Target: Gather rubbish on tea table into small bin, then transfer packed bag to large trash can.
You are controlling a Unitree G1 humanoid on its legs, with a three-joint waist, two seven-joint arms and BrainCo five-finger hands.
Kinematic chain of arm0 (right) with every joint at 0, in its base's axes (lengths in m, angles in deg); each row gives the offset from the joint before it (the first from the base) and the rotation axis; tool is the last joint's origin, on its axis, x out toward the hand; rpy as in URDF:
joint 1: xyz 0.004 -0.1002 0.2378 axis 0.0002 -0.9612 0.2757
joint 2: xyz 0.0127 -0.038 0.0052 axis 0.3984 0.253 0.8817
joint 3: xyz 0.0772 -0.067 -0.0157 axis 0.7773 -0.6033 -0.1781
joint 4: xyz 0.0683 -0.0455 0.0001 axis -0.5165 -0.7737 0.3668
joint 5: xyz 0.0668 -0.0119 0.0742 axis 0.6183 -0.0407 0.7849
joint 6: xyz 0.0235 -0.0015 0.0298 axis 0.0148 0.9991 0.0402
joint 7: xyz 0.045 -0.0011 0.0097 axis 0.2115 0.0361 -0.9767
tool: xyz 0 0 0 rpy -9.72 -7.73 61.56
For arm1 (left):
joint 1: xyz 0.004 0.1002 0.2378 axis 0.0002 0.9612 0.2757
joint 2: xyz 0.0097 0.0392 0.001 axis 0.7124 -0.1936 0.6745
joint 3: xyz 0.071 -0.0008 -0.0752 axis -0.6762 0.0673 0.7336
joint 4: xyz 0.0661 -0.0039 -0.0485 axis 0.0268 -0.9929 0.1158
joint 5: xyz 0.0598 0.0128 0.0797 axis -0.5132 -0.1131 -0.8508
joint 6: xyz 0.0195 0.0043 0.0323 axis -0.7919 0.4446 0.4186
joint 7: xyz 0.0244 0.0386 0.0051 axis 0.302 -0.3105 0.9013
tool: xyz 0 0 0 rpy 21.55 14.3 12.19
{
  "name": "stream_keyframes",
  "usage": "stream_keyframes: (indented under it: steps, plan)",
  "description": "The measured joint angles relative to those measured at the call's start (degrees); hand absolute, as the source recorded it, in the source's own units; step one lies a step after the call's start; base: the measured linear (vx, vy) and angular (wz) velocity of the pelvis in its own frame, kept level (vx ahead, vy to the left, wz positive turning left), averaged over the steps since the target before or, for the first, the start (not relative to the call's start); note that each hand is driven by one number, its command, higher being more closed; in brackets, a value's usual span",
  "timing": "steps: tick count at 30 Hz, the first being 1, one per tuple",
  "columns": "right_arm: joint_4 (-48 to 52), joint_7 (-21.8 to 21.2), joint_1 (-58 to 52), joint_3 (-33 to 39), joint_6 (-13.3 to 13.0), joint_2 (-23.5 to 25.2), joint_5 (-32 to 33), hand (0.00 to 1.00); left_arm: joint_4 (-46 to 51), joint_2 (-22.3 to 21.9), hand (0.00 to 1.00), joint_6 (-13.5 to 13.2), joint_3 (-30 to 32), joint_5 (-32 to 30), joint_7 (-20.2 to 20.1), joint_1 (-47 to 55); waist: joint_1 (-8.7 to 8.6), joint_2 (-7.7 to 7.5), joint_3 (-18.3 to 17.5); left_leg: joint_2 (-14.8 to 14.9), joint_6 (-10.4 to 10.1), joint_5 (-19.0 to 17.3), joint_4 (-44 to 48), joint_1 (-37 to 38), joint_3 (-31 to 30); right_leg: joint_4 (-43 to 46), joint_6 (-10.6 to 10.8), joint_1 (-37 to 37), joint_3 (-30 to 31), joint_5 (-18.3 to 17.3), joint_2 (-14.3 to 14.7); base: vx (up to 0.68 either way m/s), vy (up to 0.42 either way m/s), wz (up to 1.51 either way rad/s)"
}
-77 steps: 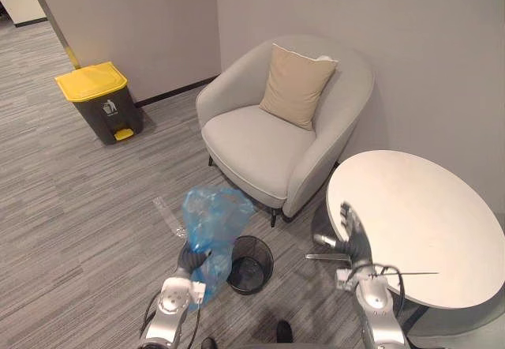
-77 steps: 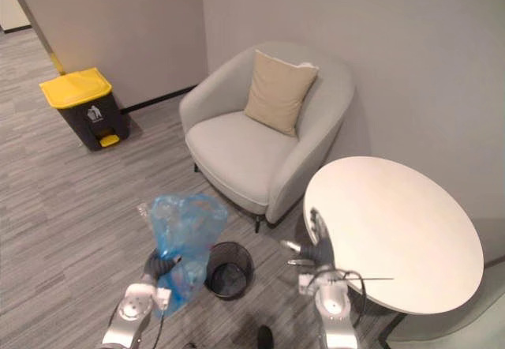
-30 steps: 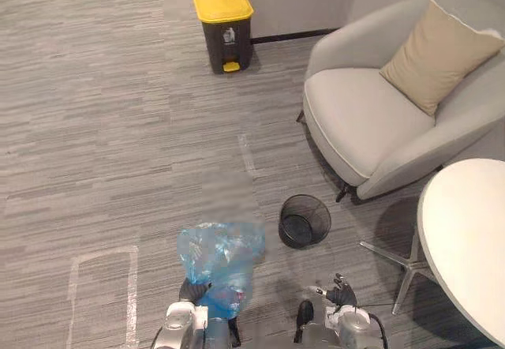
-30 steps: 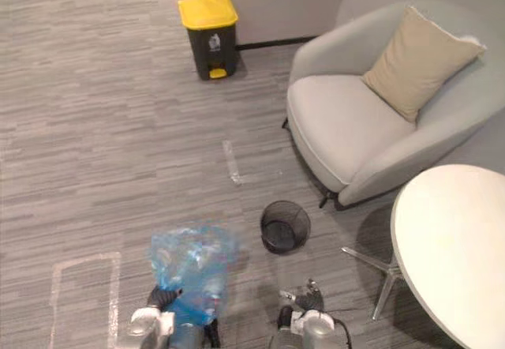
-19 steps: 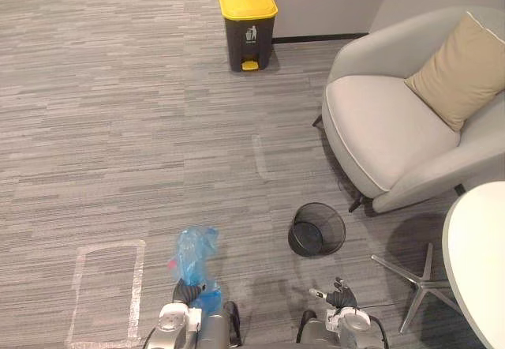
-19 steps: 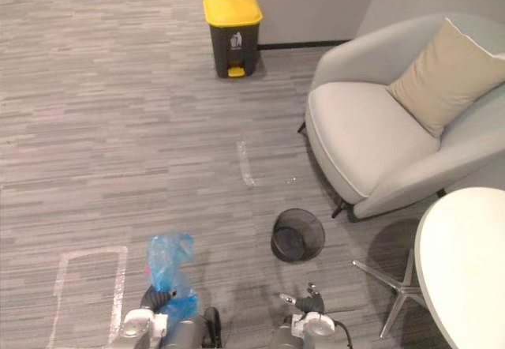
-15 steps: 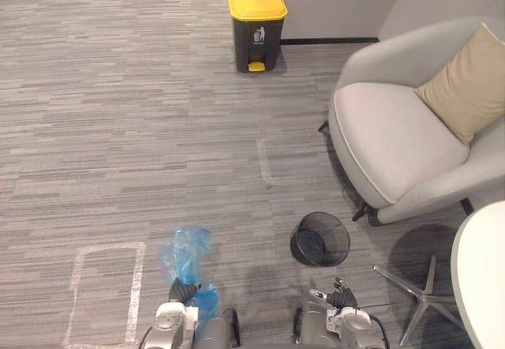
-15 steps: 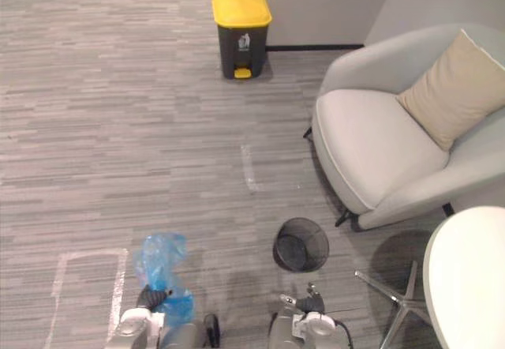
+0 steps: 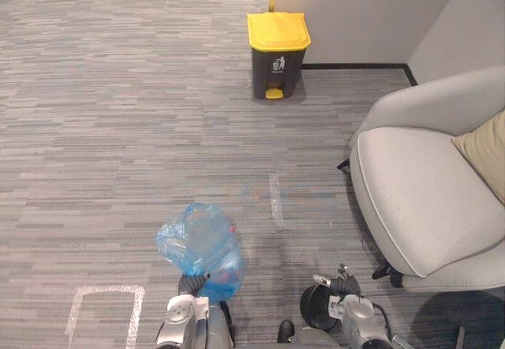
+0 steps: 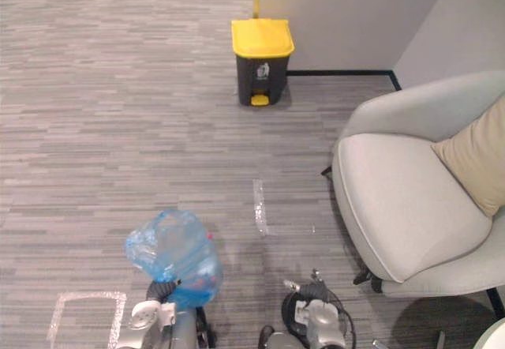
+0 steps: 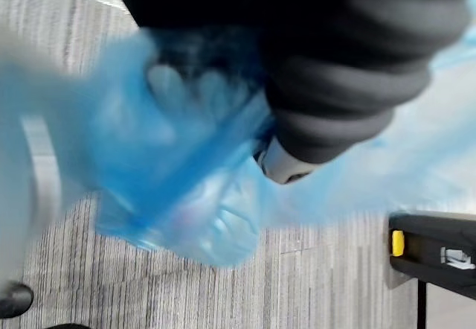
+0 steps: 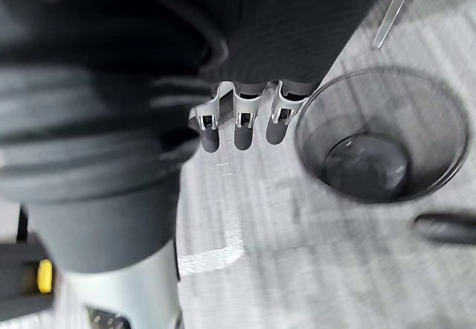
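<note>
Floor layout, from the far wall to the near edge

The large trash can stands at the back against the wall, well apart from everything else. The armchair takes the right side, with a cushion on it at the far right. A tape strip lies mid-floor, just left of the armchair. Nearest, the bag rises above the left hand gripping its neck, a taped outline to its left. To its right, the small bin sits beneath the loose-fingered right hand, near the armchair's front.
</note>
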Motion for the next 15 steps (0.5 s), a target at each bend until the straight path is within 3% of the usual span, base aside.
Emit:
stream_keyframes:
  steps: [1,2,4,5,7,9,10,11,12,13,15]
  plan:
    - [-1.18,0.35,-0.21,0.07,0.05,-0.45,0.01,0.0,-0.72,-0.23,1.0,-0.02,-0.26,0.0,-0.05,-0.24,0.19,-0.21,0.31,-1.07,-0.39,5.63,-2.28,0.42,-0.76,-0.3,2.82,0.58,1.57,-2.18,-0.77,0.3,0.28,-0.06]
    - [-3.1,0.32,0.81,-0.44,0.43,0.3,0.0,0.0,-1.35,0.7,1.0,0.0,-0.89,-0.01,-0.12,-2.16,0.06,-2.31,-0.33,-4.22,-0.51,5.1,-4.71,1.23,0.43,-1.66,2.34,-0.27,3.63,-1.25,-2.83,0.36,0.32,0.01]
    - [-4.17,0.39,0.78,-0.32,0.6,0.34,-0.05,0.0,-1.3,1.66,1.0,-0.02,-1.58,-0.04,-0.32,-2.77,0.06,-2.33,-0.35,-5.25,1.05,3.51,-2.95,1.19,1.02,-1.45,2.64,-0.07,3.71,-0.5,-3.54,0.3,0.204,-0.1]
    - [-4.47,0.32,1.23,-0.34,0.71,0.52,-0.08,0.0,-1.36,1.69,1.0,0.03,-1.62,-0.09,-0.52,-2.38,0.18,-2.03,-0.29,-5.21,2.29,-0.3,0.21,2.72,3.41,1.75,3.21,0.02,6.47,-0.42,-4.89,0.37,0.222,-0.59]
    - [-4.48,0.14,1.4,-0.43,0.72,0.63,-0.11,0.0,-1.41,2.17,1.0,0.05,-1.63,-0.09,-0.63,-1.63,0.37,-1.79,-0.25,-5.12,2.79,-2.0,-0.03,5.42,5.28,8.63,3.57,-2.35,8.87,-0.37,-5.61,0.34,0.19,-0.65]
    - [-4.46,-0.12,1.2,-0.72,0.72,0.59,-0.16,0.0,-1.41,3.27,1.0,0.17,-3.2,-0.08,-0.75,-0.9,-0.22,-1.75,-0.15,-5.2,3.15,-4.3,-2.71,10.66,7.27,30.27,8.81,-12.16,11.57,2.86,-6.5,0.28,0.098,-0.46]
    - [-4.46,-0.14,1.1,-0.76,0.72,0.6,-0.15,0.0,-1.42,3.57,1.0,0.24,-3.59,-0.06,-0.69,-0.85,-0.46,-1.75,-0.14,-5.11,3.13,-4.78,-2.98,11.46,7.41,33.41,8.04,-13.82,11.55,2.27,-6.38,0.64,-0.043,-0.46]
    - [-4.52,-0.23,0.89,-3.2,0.74,0.28,-0.17,0.0,-2.39,5.13,1.0,0.34,-3.51,-0.01,-0.16,-0.48,-2.4,-0.69,0.47,-4.77,2.49,-5.64,-9.54,21.73,9.71,31.92,0.54,-26.02,4.29,-2.88,-2.02,0.77,-0.136,-0.25]
    - [-4.53,-0.2,0.55,-3.57,0.74,0.41,-0.17,0.0,-2.38,5.81,1.0,0.28,-3.5,-0.01,-0.08,-0.37,-2.5,-2.33,-0.28,-6.09,1.35,-5.85,-9.47,22.43,9.11,19.56,-2.09,-27.18,2.32,3.77,0.18,0.88,-0.165,-0.24]
    - [-5.34,-0.21,0.39,-3.48,0.66,-0.63,-0.2,0.0,-3.08,5.34,1.0,0.39,-3.3,0.0,0.19,-1.41,-2.74,-1.59,0.22,-5.94,-0.03,-6.78,-8.99,22.82,6.52,17.71,-5.02,-27.04,2.04,6.65,1.12,0.47,-0.093,-0.05]
    - [-5.66,-0.19,1.03,-3.4,0.7,-1.86,-0.2,0.0,-3.25,3.76,1.0,0.36,-2.67,0.0,0.2,-1.4,-2.37,0.67,-0.25,-3.75,-0.18,-6.07,-9.43,22.27,3.46,15.89,-5.85,-25.88,1.73,7.14,2.86,0.3,-0.065,-0.26]
